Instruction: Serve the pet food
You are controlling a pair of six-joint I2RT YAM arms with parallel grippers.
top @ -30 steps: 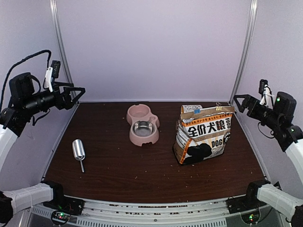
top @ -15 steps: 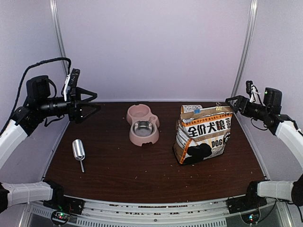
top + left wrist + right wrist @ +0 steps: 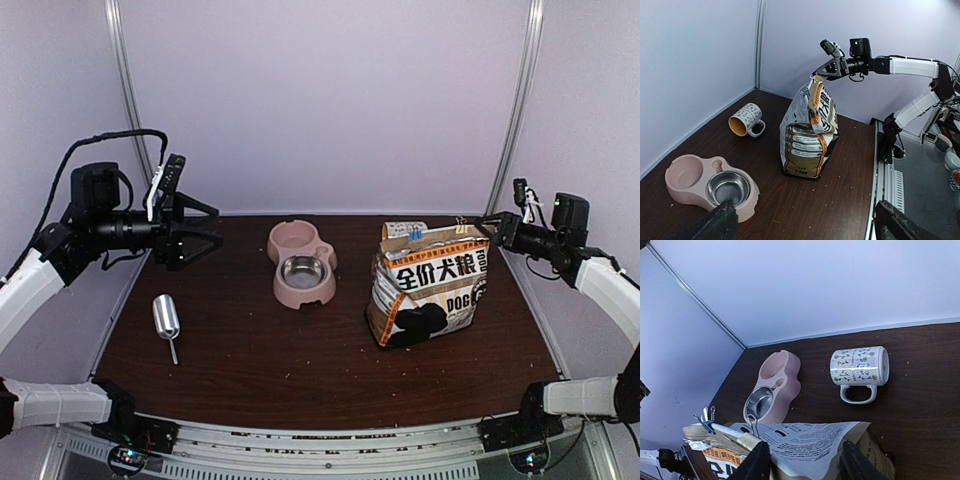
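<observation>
Both arms have swung inward: right hand (image 3: 488, 222) now straddles the clipped top of the kraft-and-white printed dog-food bag (image 3: 430, 290), centre right, whether clamped I cannot tell; left hand (image 3: 205, 238) hovers spread, empty, left. Kibble unseen, presumably bagged, so opening comes first

From my station I count, on the bench (image 3: 300, 365): one printed bag (image 3: 430, 295), one pink double bowl (image 3: 303, 298), one patterned mug (image 3: 860, 367) and one metal scoop (image 3: 166, 318). The double bowl has two wells, and one of them holds a single steel dish (image 3: 303, 270). I make out two binder clips on the bag, one blue clip (image 3: 707, 426) and one gold clip (image 3: 746, 441). I have two tools in view: the left tool (image 3: 215, 227) and the right tool (image 3: 484, 225).
</observation>
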